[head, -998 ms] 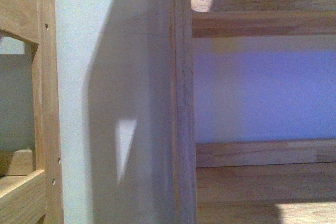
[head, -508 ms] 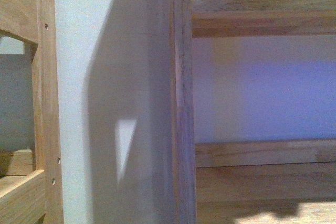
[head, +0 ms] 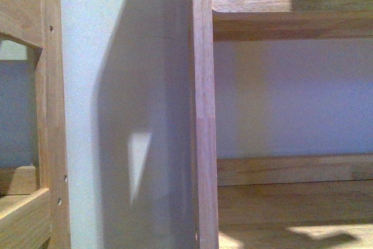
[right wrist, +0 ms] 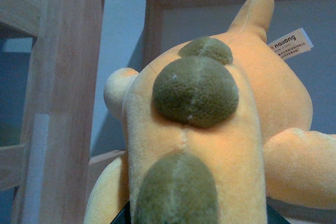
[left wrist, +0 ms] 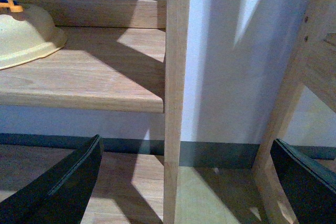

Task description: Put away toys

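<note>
Right claw: only dark slivers of it show at the bottom edge of the right wrist view, pressed against the plush toy (right wrist: 210, 129); whether it is clenched on the toy I cannot tell.
Plush toy: fills the right wrist view, orange-yellow, with three rounded olive-green bumps in a row down its middle, a paler limb out to one side and a pointed tip at the top.
Tag: a white fabric label (right wrist: 290, 43) sticks out near the toy's pointed tip, reading "nailong" in dark letters; the smaller print under it is too fine to read.
Left claw (left wrist: 178, 182): spread wide, its two dark fingers (left wrist: 63, 182) well apart with nothing between them.
Upright post (left wrist: 176, 93): pale wood, standing between the left fingers.
Shelf (left wrist: 84, 82): wooden board meeting the post.
Bowl (left wrist: 26, 32): cream-coloured, resting upside down on the shelf's far end.
Wall (head: 116, 86): pale, behind the wooden frame.
</note>
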Available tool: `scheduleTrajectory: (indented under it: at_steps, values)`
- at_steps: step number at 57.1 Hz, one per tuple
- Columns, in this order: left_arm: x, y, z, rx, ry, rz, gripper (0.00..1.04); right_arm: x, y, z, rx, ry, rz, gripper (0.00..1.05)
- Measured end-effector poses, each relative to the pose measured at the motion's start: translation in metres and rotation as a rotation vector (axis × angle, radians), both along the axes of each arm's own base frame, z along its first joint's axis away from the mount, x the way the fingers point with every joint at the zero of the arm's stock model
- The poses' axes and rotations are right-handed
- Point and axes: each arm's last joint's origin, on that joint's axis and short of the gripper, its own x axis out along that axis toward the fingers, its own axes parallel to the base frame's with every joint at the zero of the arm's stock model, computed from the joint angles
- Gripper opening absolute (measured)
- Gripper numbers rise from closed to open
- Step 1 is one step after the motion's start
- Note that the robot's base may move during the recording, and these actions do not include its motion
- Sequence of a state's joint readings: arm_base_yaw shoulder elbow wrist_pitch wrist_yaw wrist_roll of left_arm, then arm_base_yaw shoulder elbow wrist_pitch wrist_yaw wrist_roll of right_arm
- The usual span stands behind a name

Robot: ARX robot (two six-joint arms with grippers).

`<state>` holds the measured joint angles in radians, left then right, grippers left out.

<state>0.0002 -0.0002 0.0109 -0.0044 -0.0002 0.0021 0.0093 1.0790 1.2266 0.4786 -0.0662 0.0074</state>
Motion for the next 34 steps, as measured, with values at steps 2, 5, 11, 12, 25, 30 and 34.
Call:
scheduleTrajectory:
  at_steps: [2,5,11,12,25,30,34]
  values:
    - [0.000,0.000,0.000,0.000,0.000,0.000,0.99,0.005,-0.002,0.000,0.010,0.005,-0.001,0.17]
    - [0.000,0.000,0.000,0.000,0.000,0.000,0.99,0.012,-0.005,0.000,0.021,0.013,-0.001,0.17]
    - [0.000,0.000,0.000,0.000,0.000,0.000,0.99,0.029,-0.011,0.003,0.061,0.033,0.013,0.17]
    - [0.000,0.000,0.000,0.000,0.000,0.000,0.99,0.032,-0.012,0.004,0.072,0.037,0.019,0.17]
    - [0.000,0.000,0.000,0.000,0.000,0.000,0.99,0.058,-0.018,0.017,0.167,0.093,0.087,0.17]
    - [0.000,0.000,0.000,0.000,0.000,0.000,0.99,0.064,-0.019,0.021,0.204,0.117,0.108,0.17]
    - [0.000,0.000,0.000,0.000,0.000,0.000,0.99,0.067,-0.019,0.025,0.227,0.132,0.123,0.17]
